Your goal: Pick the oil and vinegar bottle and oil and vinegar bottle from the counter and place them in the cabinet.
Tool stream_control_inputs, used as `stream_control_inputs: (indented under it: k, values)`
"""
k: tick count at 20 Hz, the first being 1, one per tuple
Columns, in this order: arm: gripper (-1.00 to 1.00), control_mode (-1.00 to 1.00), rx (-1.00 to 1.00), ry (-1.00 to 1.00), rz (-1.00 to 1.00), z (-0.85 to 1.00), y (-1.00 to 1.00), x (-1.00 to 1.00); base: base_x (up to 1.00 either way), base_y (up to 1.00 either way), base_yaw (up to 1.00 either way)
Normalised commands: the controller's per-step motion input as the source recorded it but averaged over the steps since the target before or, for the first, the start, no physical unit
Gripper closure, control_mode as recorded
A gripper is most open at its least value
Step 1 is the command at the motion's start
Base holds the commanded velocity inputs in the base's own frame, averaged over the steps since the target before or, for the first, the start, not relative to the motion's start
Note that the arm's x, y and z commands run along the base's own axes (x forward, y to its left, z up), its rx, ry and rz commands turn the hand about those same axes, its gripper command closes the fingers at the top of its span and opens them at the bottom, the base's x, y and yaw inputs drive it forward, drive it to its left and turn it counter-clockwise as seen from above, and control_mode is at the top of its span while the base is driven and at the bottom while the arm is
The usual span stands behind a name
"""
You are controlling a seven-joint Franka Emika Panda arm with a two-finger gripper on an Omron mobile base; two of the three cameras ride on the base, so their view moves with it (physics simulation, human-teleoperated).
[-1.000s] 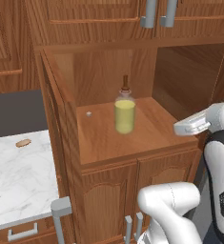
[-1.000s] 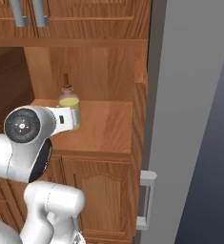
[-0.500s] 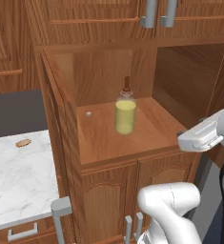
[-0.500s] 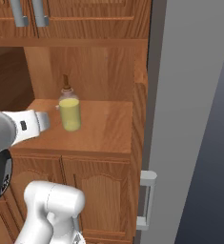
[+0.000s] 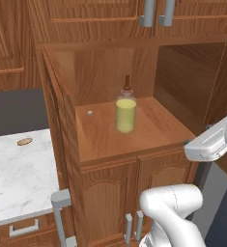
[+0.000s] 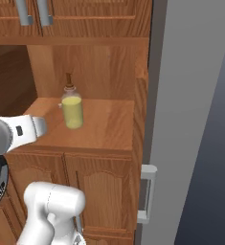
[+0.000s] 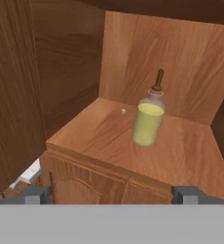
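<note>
The squat clear bottle of pale yellow oil (image 5: 126, 110) is standing upright on the reddish-brown cabinet's shelf (image 5: 153, 131). Your jaws are wide apart, holding nothing; you're backing clear, so keep retreating straight.

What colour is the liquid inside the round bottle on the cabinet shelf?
Pale yellow, inside the clear bottle with a brown neck; the hand view shows it best.

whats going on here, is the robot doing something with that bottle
Nothing is being held right now. The clear bottle of pale yellow liquid stands upright on the cabinet shelf. The gripper sits in front of the shelf, jaws open and empty, apart from the bottle. On the marble counter to the left lies a small brown thing, too small to identify.
</note>
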Motion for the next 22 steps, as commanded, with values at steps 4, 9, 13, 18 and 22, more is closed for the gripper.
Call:
stream_control_inputs:
  k: [4,9,13,18,22]
  values:
    - [-1.00,1.00,0.00,0.00,0.00,0.00,0.00,0.00,-0.92,0.00,0.11]
    - [-1.00,1.00,0.00,0.00,0.00,0.00,0.00,0.00,-0.91,0.13,0.15]
    - [-1.00,1.00,0.00,0.00,0.00,0.00,0.00,0.00,-0.75,0.48,0.17]
    - [-1.00,1.00,0.00,0.00,0.00,0.00,0.00,0.00,-0.69,0.68,0.17]
    - [-1.00,1.00,0.00,0.00,0.00,0.00,0.00,0.00,-0.64,0.86,0.14]
